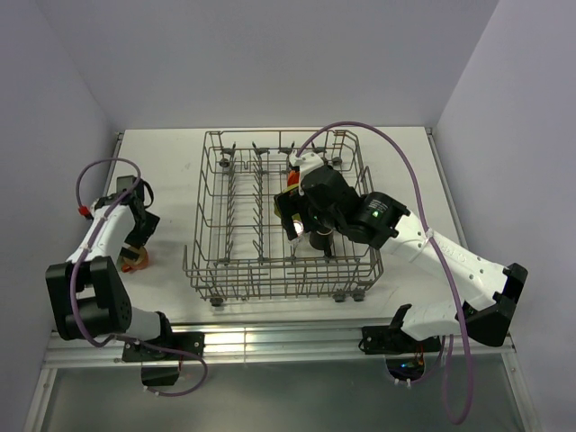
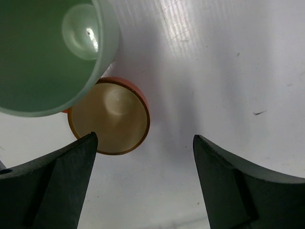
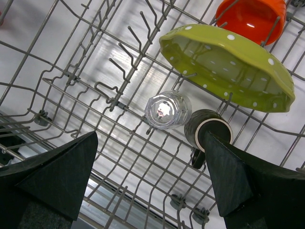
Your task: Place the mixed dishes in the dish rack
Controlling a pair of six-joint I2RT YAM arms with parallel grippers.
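Nearest, at the left of the surface point(image 1: 162, 162): left fingers point(image 2: 57, 186) wide apart, gripping nothing, pointed down. Just off one fingertip, small orange handled cup point(image 2: 109, 119), upright, cream inside, mouth toward the wrist camera, mostly in line with the gap. Just beyond that, pale green cup point(image 2: 47, 52), also mouth-up, overlapping the orange rim in the wrist view; touching or merely beside, impossible to tell. Both cups out on the surface, well left of the dish rack point(image 1: 205, 261) and not in it.

Further in, mid-surface: the grey wire rack on small wheels. Inside it, over the right half, right fingers point(image 3: 52, 176) at full spread, holding nothing, poised above the wire floor. Ahead of the gap between those fingertips, clear glass point(image 3: 167, 109), seen end-on among the tines. Just right of it and overlapping it in the view, dark brown mug point(image 3: 208, 131), pale ring toward the camera, close to one fingertip. Upright or upside down for these two: not clear.

Further still, yellow-green scalloped plate point(image 3: 228, 71), white-dotted, propped on edge and tilted among the tines. Farthest, toward the rack's back end, orange bowl point(image 3: 252, 19), tipped on its side behind the plate, partly cut off by the frame edge.
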